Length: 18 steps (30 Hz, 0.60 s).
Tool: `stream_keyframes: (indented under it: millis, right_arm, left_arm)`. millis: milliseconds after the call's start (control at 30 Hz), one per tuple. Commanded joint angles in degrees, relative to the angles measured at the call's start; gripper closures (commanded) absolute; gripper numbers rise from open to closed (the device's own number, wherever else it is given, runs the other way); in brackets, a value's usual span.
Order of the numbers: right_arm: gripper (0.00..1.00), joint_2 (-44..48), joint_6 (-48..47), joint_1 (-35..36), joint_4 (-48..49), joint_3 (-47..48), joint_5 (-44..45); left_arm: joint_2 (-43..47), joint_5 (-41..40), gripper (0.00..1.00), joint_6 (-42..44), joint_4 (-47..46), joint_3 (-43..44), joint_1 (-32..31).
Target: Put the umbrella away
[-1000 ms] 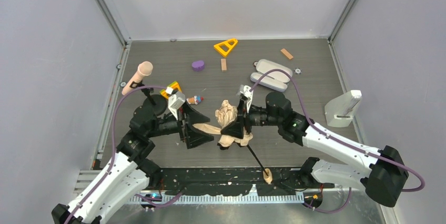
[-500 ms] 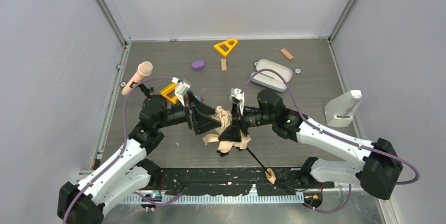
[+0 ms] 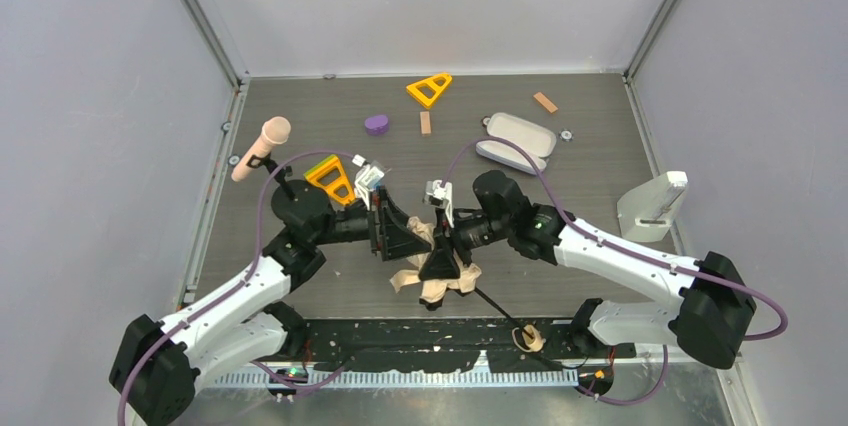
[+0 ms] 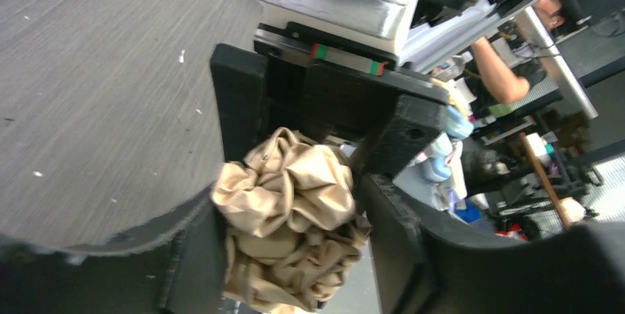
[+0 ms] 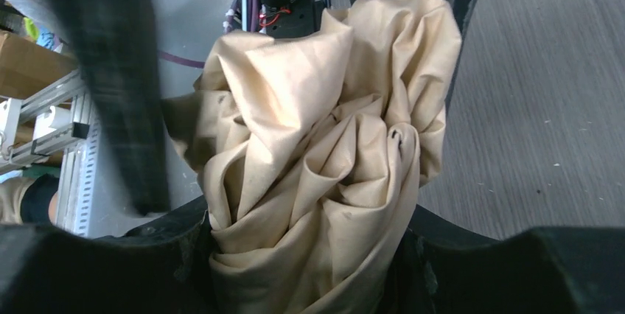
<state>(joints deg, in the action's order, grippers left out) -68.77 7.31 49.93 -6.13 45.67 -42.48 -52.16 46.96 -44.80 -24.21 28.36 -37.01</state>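
Observation:
The umbrella (image 3: 437, 268) is a crumpled beige bundle in the middle of the table. Its thin black shaft (image 3: 495, 306) runs toward the near edge and ends in a tan handle (image 3: 527, 334). My right gripper (image 3: 441, 253) comes in from the right, shut on the canopy; folds fill the gap between its fingers (image 5: 309, 255). My left gripper (image 3: 408, 240) comes in from the left and faces it. The bunched fabric (image 4: 291, 225) touches both left fingers, whose jaws are closed in on it. The ribs are hidden in the fabric.
A pink-headed microphone (image 3: 262, 146) stands at the left. An orange triangle (image 3: 330, 178) lies just behind the left wrist. Farther back are a yellow triangle (image 3: 429, 89), a purple blob (image 3: 377, 124), two wooden blocks (image 3: 425, 122) and a lavender case (image 3: 515, 142). A white stand (image 3: 655, 206) is at the right.
The left arm swung right and forward to the canopy, and its jaws narrowed around the fabric. The right gripper shifted slightly toward the near edge with the bundle; the handle slid slightly right.

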Motion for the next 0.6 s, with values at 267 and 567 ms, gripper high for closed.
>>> stream_keyframes:
  millis: [267,567]
  right_arm:
    - [0.94,1.4,-1.0,0.1,1.6,3.6,1.6]
    - [0.94,1.2,-1.4,0.2,1.8,3.7,0.6]
  left_arm:
    - [1.2,0.5,0.00,2.8,4.9,-2.7,-2.0]
    - [0.8,-2.4,0.14,-2.4,-2.8,-5.4,-2.2]
